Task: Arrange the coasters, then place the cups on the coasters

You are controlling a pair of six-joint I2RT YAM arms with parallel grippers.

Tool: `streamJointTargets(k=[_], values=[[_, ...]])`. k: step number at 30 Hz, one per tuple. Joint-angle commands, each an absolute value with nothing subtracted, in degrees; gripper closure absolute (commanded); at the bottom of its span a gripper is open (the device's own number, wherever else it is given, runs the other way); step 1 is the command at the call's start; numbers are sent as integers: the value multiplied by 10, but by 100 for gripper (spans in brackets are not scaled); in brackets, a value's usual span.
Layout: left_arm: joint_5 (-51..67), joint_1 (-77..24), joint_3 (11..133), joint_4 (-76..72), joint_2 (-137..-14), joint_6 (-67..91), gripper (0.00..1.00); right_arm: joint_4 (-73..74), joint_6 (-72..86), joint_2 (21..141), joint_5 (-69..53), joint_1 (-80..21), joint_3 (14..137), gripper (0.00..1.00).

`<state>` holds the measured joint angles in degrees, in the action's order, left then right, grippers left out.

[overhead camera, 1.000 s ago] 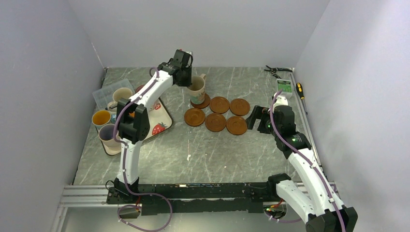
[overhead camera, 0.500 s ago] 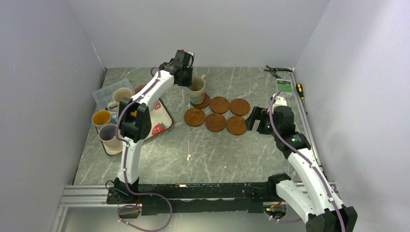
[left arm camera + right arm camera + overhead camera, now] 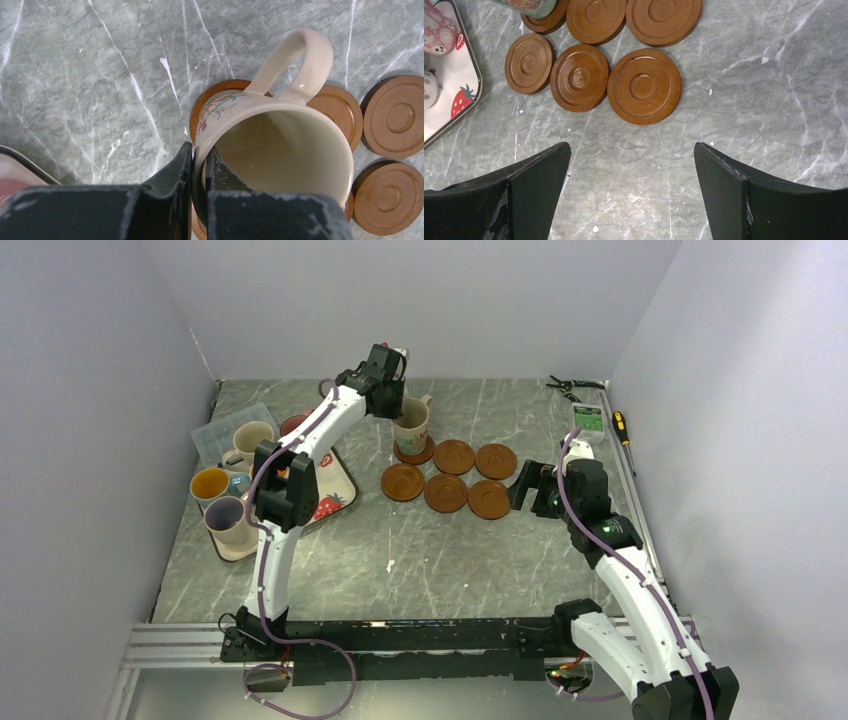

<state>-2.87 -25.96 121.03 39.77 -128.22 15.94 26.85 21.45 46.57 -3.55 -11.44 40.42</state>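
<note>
Six brown coasters lie in two rows mid-table. The back-left coaster (image 3: 424,453) (image 3: 212,95) sits under a cream patterned cup (image 3: 411,427) (image 3: 280,145). My left gripper (image 3: 390,403) (image 3: 199,156) is shut on that cup's rim, one finger inside and one outside, with the handle (image 3: 306,52) pointing away. Whether the cup's base touches the coaster I cannot tell. Bare coasters (image 3: 454,456) (image 3: 446,493) (image 3: 644,86) lie to its right. My right gripper (image 3: 525,488) (image 3: 631,147) hangs open over bare table just right of the front row. More cups (image 3: 252,435) (image 3: 210,483) (image 3: 225,517) stand at the left.
A white strawberry-print tray (image 3: 337,490) (image 3: 459,92) lies left of the coasters, partly under my left arm. A clear plastic box (image 3: 213,430) sits at the back left. Pliers (image 3: 570,386), a screwdriver (image 3: 621,426) and a small green-topped item (image 3: 587,418) lie by the right wall.
My left gripper has shifted slightly right and back with the cup, which now stands more squarely over the back-left coaster. The right arm has not moved.
</note>
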Motion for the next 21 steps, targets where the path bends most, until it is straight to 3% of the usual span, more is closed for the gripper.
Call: streamJointTargets(k=[1, 10, 17, 21], values=[[-21, -267, 1249, 358, -1273, 161, 97, 243, 210, 464, -44, -112, 399, 0], [-29, -269, 1256, 377, -1277, 155, 97, 241, 210, 463, -46, -112, 397, 0], [-26, -270, 1269, 383, -1281, 155, 69, 242, 211, 462, -46, -112, 396, 0], [-27, -270, 1273, 386, -1281, 154, 61, 242, 211, 462, -46, -112, 396, 0]])
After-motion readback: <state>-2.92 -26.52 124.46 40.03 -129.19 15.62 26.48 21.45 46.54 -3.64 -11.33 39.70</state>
